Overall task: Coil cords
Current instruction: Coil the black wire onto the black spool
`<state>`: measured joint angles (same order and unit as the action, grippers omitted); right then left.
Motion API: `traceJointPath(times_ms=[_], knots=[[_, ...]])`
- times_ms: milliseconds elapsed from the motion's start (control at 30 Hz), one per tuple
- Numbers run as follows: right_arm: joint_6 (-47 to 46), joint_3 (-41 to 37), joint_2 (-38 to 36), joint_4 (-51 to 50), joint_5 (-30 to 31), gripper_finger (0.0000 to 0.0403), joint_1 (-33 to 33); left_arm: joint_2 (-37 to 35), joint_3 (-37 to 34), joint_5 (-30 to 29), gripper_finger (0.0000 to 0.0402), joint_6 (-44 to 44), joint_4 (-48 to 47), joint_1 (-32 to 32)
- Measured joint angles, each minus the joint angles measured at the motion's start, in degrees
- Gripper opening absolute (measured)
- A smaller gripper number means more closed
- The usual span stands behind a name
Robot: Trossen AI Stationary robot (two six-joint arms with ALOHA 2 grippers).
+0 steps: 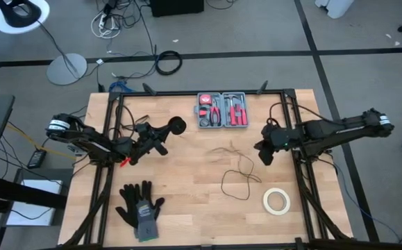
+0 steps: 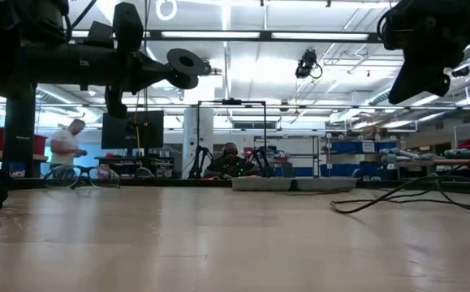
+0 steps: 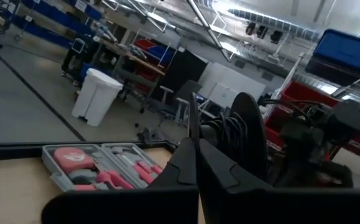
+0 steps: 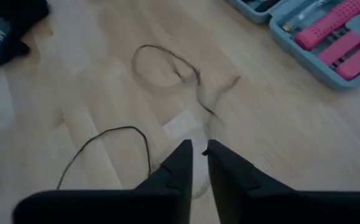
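Your thin black wire (image 1: 237, 170) lies in loose loops on the pale wooden table (image 1: 187, 208), between the open grey tool case with red-handled tools (image 1: 221, 110) and the white tape roll (image 1: 276, 201). A fainter loop sits toward the case and a darker loop toward the tape. Its round black puck-like disc (image 1: 179, 126) is up off the table at the left gripper (image 1: 160, 135), well apart from the loops; in the left wrist view the disc (image 3: 249, 140) sits just beyond the dark fingers (image 3: 186, 165), which look pressed together, probably holding the disc, though you cannot see the contact itself. The right gripper (image 1: 266, 154) hovers above the table just beside the loops, its fingers (image 4: 176, 163) narrowly parted around nothing, aimed at the stretch where the two loops meet. To do this step well, bring the right gripper down onto a single strand rather than the crossing, so you do not drag both loops together into a knot. Keep the left gripper steady while you gather slack, and wind toward the disc. Stay clear of the black work gloves (image 1: 140, 207) and the tape roll.
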<state>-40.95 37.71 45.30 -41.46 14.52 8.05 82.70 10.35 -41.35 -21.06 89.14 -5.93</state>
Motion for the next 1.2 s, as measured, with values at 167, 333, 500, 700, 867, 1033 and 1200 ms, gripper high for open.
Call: traceJointPath(times_ms=[167,333,500,700,867,1033,1200], knots=[[1.24,0.00,5.60,3.84,0.48,0.0104,-0.01,0.00,0.00,0.47,0.0000,0.09,0.04,-0.02],[7.39,0.00,14.66,19.73,3.45,0.0137,-0.04,0.04,-0.04,0.66,0.0000,0.11,-0.19,-0.02],[16.02,0.08,28.07,42.87,3.75,0.0141,-0.91,0.07,-0.04,0.92,0.0000,0.13,-0.19,-0.02],[23.39,0.11,46.30,69.11,3.31,0.0137,-2.68,0.07,-0.04,2.20,0.0000,-0.09,-0.20,-0.07],[24.72,3.49,58.17,79.24,-1.00,0.0137,-4.17,0.07,-0.04,2.29,0.0000,-0.14,-0.23,-0.07],[28.10,9.45,66.29,78.97,-1.10,0.0133,-5.17,0.09,-0.02,2.32,0.0000,-0.15,-0.23,-0.07],[29.55,14.14,70.33,79.02,-2.77,0.0132,-5.45,0.11,-0.02,2.36,0.0000,-0.19,-0.30,-0.07]])
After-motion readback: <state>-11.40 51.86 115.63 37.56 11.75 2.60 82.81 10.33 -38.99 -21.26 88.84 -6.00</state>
